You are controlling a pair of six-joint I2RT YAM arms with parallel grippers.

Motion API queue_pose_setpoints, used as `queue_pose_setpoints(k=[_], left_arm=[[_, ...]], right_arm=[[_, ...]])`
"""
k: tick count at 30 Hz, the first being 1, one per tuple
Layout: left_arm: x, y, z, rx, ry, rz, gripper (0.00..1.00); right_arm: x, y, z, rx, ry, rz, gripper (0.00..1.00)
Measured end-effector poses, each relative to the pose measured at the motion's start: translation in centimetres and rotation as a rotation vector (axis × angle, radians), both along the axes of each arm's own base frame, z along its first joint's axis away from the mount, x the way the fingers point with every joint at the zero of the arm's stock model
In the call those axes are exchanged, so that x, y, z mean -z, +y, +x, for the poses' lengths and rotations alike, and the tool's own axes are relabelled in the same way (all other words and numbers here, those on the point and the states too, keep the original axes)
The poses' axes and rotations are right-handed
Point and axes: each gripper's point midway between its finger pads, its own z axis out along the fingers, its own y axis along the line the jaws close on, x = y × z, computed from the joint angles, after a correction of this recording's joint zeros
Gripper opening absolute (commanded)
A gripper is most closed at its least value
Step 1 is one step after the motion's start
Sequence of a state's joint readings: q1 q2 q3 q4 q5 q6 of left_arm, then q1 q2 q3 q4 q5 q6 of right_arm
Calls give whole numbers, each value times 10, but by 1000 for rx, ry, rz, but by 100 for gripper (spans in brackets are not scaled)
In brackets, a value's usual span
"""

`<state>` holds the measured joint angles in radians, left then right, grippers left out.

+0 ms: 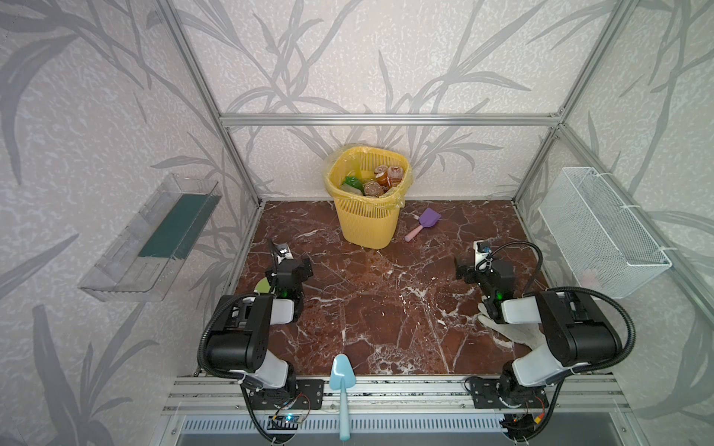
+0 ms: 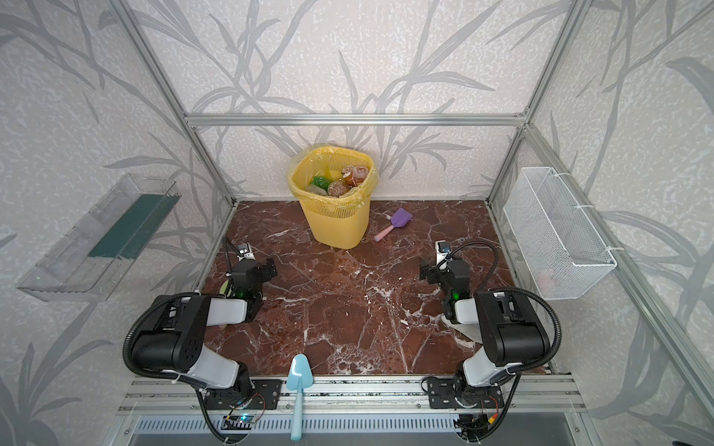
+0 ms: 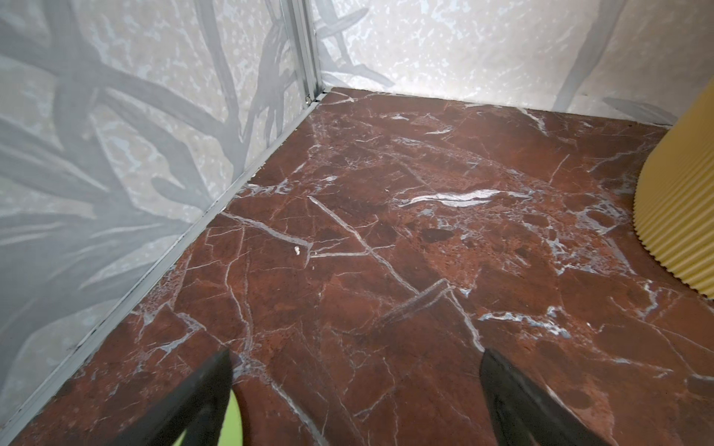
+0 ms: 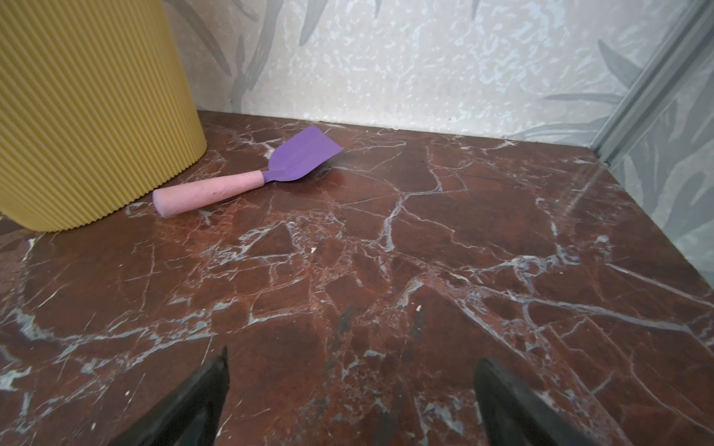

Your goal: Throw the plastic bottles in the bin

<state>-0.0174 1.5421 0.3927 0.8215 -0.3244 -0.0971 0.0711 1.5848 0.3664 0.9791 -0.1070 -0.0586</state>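
The yellow lattice bin (image 1: 365,226) (image 2: 334,228) with its liner bag stands at the back middle of the marble floor. Several plastic bottles (image 1: 382,178) (image 2: 349,178) lie inside it, brown-orange ones on top and a green one (image 1: 352,181) beside them. No bottle shows on the floor. My left gripper (image 1: 306,267) (image 3: 355,386) hovers open over bare marble at the left, with the bin's wall (image 3: 680,193) further ahead. My right gripper (image 1: 461,272) (image 4: 351,386) is open and empty at the right, and the bin (image 4: 89,116) is beyond it.
A purple shovel with a pink handle (image 1: 423,223) (image 4: 301,158) lies right of the bin. A light blue shovel (image 1: 340,386) rests on the front rail. Something green (image 1: 262,286) lies under the left arm, a white glove (image 1: 514,332) under the right. A clear tray (image 1: 150,239) and a wire basket (image 1: 602,235) hang on the side walls.
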Motion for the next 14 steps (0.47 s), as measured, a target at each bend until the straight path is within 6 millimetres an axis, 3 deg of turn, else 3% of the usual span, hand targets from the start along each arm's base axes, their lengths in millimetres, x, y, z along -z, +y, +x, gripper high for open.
queue_pose_setpoints(k=[14], left_arm=[[1, -2, 0, 12, 3, -5, 99]], right_arm=[[3, 9, -2, -46, 9, -11, 99]])
